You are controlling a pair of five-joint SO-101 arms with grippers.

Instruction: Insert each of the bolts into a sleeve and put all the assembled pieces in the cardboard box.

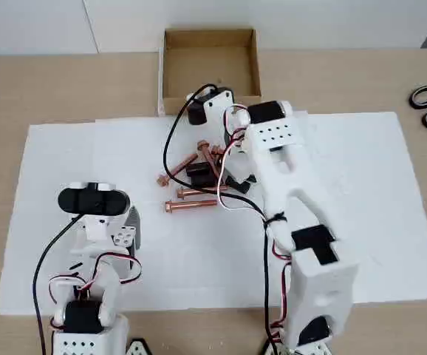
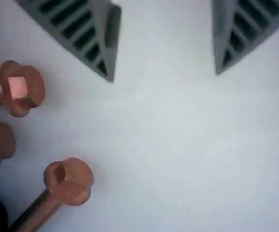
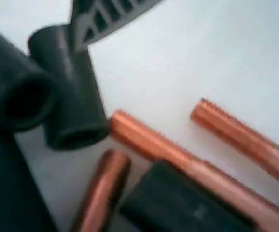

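Copper bolts [image 1: 191, 205], at least 5; at least 3 black sleeves [image 3: 72, 96]; left jaws apart, right jaws unclear.

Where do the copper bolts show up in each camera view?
High view: bolts piled mid-sheet, near the cardboard box.
Left wrist view: bolt heads beside the open left gripper.
Right wrist view: bolt shafts among black sleeves.
Shared landmark: the white sheet.

Right arm [image 1: 284, 163] over bolt pile [image 1: 191, 205]
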